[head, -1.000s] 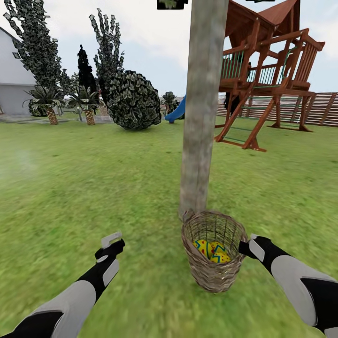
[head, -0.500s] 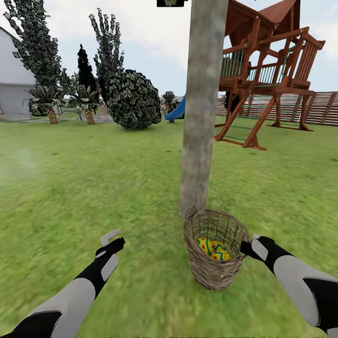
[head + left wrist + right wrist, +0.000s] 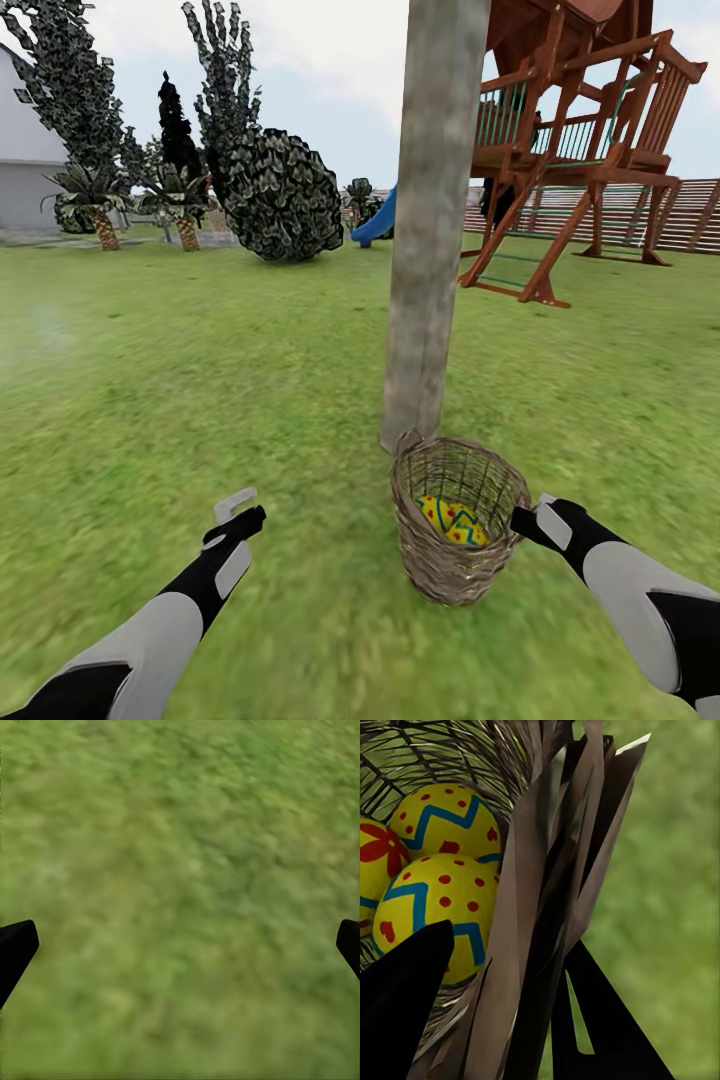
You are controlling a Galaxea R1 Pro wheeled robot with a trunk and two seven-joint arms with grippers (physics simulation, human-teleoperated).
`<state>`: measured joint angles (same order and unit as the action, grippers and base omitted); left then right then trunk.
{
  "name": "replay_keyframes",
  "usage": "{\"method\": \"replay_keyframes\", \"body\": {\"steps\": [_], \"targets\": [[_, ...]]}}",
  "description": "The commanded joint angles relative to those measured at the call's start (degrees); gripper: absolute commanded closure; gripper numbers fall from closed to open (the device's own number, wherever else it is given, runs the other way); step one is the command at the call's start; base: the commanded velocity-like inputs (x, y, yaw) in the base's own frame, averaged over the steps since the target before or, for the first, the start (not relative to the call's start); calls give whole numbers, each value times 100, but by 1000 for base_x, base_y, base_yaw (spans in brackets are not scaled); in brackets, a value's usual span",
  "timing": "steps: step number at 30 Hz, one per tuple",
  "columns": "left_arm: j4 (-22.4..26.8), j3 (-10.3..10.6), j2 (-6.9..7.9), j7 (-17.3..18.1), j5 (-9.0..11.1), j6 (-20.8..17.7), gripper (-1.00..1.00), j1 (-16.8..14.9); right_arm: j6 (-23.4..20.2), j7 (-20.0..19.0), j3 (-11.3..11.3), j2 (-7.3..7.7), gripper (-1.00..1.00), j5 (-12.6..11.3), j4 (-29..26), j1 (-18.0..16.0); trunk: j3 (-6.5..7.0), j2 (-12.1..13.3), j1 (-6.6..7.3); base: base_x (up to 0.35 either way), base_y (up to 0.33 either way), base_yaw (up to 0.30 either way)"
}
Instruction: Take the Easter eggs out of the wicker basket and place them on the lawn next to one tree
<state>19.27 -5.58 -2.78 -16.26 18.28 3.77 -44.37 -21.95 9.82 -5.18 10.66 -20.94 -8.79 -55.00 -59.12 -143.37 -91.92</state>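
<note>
All three Easter eggs [image 3: 442,881] sit in the wicker basket [image 3: 455,570]; your right pincer [image 3: 527,517] grips its rim, left pincer [image 3: 235,507] spread, empty.

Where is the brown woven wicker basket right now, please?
In the head view, the brown woven wicker basket stands on the green lawn at the foot of the pale mottled tree trunk, beside the right gripper.

Wicker basket [image 3: 458,520] stands on the lawn [image 3: 200,380], touching or just beside the base of the tree [image 3: 428,230] behind it. Trunk blocks approach from the far side. Basket mouth open from above; Easter eggs [image 3: 452,521] lie low inside. Right gripper [image 3: 528,518] sits at the rim; in the right wrist view the basket wall [image 3: 536,945] stands between its fingers. Open grass under left gripper [image 3: 235,515].
</note>
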Motion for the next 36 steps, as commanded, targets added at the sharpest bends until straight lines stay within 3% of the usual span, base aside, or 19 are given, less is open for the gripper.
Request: {"method": "replay_keyframes", "body": {"steps": [1, 12, 15, 28, 29, 36], "targets": [[-2, -12, -4, 0, 53, 27, -100, -5, -38, 28, 88, -2, 100, 108, 123, 6, -6, 0, -1, 0, 0, 0], [-11, -6, -4, 0, 53, 27, -100, -5, -38, 29, 88, -2, 100, 108, 123, 6, 38, 2, 5, 0, 0, 0], [-11, -5, -3, 0, 53, 27, -100, -6, -44, 29, 88, -2, 100, 108, 123, 6, 104, 6, 12, 0, 0, 0], [-10, -12, -3, 0, 53, 27, -100, -4, -50, 20, 96, -3, 100, 99, 123, 6, 104, 6, 12, 0, 0, 0], [-9, -13, -3, 0, 53, 27, -100, -4, -48, 20, 96, -3, -100, 99, 123, 6, 104, 6, 12, 0, 0, 0], [-3, -12, 4, 0, 53, 27, -100, -3, -47, 20, 96, -2, -100, 99, 123, 6, 104, 6, 12, 0, 0, 0]]}}
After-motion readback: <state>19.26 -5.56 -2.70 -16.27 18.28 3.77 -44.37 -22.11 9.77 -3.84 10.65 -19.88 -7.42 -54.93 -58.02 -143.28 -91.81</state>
